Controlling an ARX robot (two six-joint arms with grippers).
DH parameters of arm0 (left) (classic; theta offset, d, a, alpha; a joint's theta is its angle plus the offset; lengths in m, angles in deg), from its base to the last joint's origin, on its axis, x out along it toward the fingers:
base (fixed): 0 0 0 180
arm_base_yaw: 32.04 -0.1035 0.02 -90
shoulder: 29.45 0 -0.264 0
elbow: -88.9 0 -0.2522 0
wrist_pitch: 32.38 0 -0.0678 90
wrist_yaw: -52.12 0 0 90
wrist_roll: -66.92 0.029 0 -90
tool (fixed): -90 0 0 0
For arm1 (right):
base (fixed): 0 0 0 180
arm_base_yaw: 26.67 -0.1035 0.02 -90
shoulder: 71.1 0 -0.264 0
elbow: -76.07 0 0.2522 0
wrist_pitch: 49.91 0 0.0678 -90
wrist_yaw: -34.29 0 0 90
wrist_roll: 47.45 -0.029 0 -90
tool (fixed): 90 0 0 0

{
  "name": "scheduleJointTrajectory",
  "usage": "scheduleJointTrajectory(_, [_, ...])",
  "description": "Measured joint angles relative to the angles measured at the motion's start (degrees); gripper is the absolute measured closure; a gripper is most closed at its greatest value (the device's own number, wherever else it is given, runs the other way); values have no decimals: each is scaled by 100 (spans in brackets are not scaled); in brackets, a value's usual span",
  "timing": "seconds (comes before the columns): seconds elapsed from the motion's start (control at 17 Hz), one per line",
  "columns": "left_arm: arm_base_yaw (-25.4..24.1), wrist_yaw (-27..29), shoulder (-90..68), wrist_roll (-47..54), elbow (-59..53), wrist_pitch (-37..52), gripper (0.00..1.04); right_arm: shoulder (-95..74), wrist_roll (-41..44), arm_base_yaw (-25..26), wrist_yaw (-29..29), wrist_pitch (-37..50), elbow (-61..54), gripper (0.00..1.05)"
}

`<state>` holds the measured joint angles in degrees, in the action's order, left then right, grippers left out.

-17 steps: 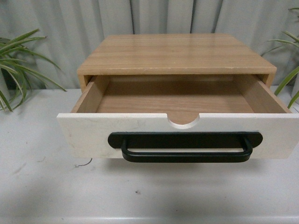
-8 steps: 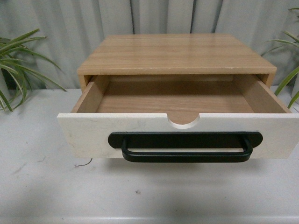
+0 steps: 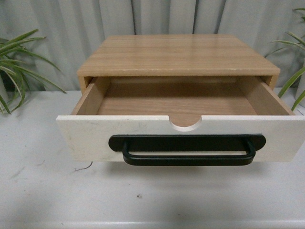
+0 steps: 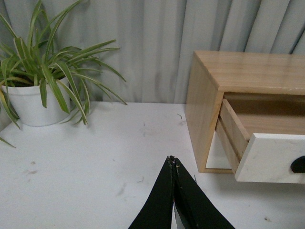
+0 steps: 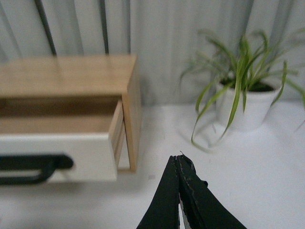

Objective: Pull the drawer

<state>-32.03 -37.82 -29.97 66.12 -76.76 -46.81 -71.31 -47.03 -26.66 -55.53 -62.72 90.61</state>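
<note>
Nearest each wrist camera are the black fingers. The left gripper (image 4: 172,160) has its two tapered fingers pressed together to a point, holding nothing, poised above the bare table (image 4: 95,162) off the left side of the wooden cabinet (image 4: 248,71). The right gripper (image 5: 180,157) is likewise pinched closed on nothing, hanging over the table off the cabinet's right side. Neither arm appears in the front view.

The table is a matte white surface with small scuffs and dark specks, and a short bit of wire (image 3: 85,167) lies at about 7 o'clock from the drawer front.

The drawer (image 3: 95,136) stands pulled well out of the cabinet toward the camera, at the centre of the front view. Its front is a flat white panel, faintly marbled, with a semicircular notch (image 3: 186,125) cut in the top edge. A long black bar handle (image 3: 187,150) on a rounded black backplate runs across its lower half. Inside, the floor and side walls are light wood with visible grain.

The cabinet itself is a low box of pale striped wood with a smooth flat top.

Farther back, a spider plant in a white pot (image 4: 28,102) stands at 9 o'clock of the cabinet, and a second potted spider plant (image 5: 243,105) at 3 o'clock. Behind everything hangs a pleated grey curtain (image 3: 62,28).
</note>
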Motion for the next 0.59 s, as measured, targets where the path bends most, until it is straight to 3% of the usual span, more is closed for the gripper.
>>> scheduleJointTrajectory(0.41, [0, -2, 0, 2, 0, 48, 103, 0, 4, 0, -20, -118, -2, 103])
scheduleJointTrajectory(0.47, [0, 0, 0, 0, 0, 46, 99, 0, 2, 0, -20, -116, -2, 96])
scheduleJointTrajectory(0.53, [0, 0, 0, 0, 0, 48, 87, 0, 2, 0, -20, -118, -2, 81])
scheduleJointTrajectory(0.59, [0, 0, 0, 0, 0, 48, 77, 0, 2, 0, -20, -118, -2, 74])
